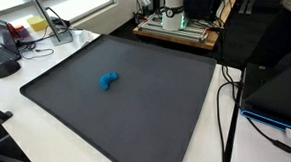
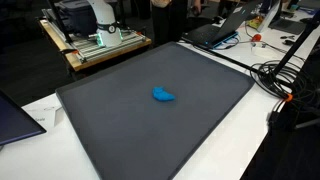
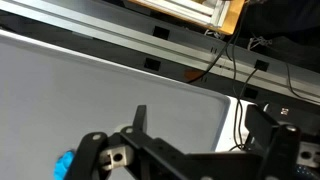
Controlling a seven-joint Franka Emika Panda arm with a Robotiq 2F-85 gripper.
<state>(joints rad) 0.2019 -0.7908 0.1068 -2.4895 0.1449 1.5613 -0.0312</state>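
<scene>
Your tool point(image 3: 185, 158) stands wide open and empty, with the small blue piece point(image 3: 66, 164) on the dark mat point(image 3: 90, 90) just outside one finger, so centre it between the jaws before descending.

A big dark grey flat mat point(image 1: 167, 115) lies on a white table point(image 1: 49, 56). Behind it stands a light brown wooden stand point(image 1: 178, 34). Black cables point(image 2: 270, 72) lie at the table's side. Bright daylight comes through a window point(image 1: 81, 2).

Lab: laptops point(image 2: 222, 28), tangled cables point(image 2: 272, 78)
</scene>
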